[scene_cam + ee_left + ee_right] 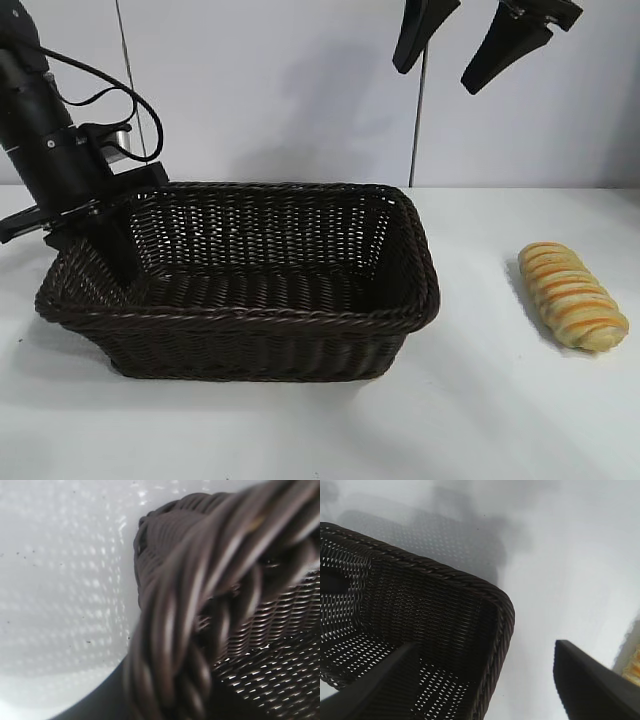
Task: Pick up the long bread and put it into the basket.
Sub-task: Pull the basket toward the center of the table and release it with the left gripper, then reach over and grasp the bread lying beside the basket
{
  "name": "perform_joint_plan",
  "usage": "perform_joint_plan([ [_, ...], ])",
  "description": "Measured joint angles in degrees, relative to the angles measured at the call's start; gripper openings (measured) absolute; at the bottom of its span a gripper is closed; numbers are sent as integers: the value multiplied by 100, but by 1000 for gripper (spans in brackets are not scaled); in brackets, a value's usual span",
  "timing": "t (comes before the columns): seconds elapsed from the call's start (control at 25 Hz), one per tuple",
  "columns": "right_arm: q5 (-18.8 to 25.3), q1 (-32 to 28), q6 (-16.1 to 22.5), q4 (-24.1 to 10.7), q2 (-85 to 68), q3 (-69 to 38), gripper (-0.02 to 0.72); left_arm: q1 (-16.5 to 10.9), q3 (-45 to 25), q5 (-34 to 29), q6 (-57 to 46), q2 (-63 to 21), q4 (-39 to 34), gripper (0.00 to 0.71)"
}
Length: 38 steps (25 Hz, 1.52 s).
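Long bread [572, 295] lay on tabletop [480, 420], right of basket [240, 325], apart from it.
Right gripper [470, 40] hung high above, fingers apart, empty; left gripper [85, 215] sat at basket's left rim, fingers' state unclear.

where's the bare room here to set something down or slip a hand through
Free: the white table between the dark brown woven wicker basket and the striped golden long bread, the front strip before both, and the basket's floor. The open right gripper hangs high above that gap. Crowded: the basket's left end, where the left gripper meets the rim.
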<state>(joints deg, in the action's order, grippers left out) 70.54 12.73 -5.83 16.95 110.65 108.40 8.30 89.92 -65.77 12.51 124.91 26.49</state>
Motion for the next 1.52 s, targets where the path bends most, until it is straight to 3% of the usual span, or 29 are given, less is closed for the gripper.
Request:
perform_joint_plan([
  [0.12,0,0,0,0,0,0,539,0,11,16,0,0,33,445],
  [0.2,0,0,0,0,0,0,539,0,11,16,0,0,33,518],
  [0.28,0,0,0,0,0,0,539,0,11,16,0,0,33,548],
  [0.6,0,0,0,0,0,0,539,0,11,-51,0,-304,-156,570],
  [1.08,0,0,0,0,0,0,539,0,11,-198,-177,-1604,-292,571],
  [1.52,0,0,0,0,0,0,539,-2,11,-197,-342,-1873,1028,571],
])
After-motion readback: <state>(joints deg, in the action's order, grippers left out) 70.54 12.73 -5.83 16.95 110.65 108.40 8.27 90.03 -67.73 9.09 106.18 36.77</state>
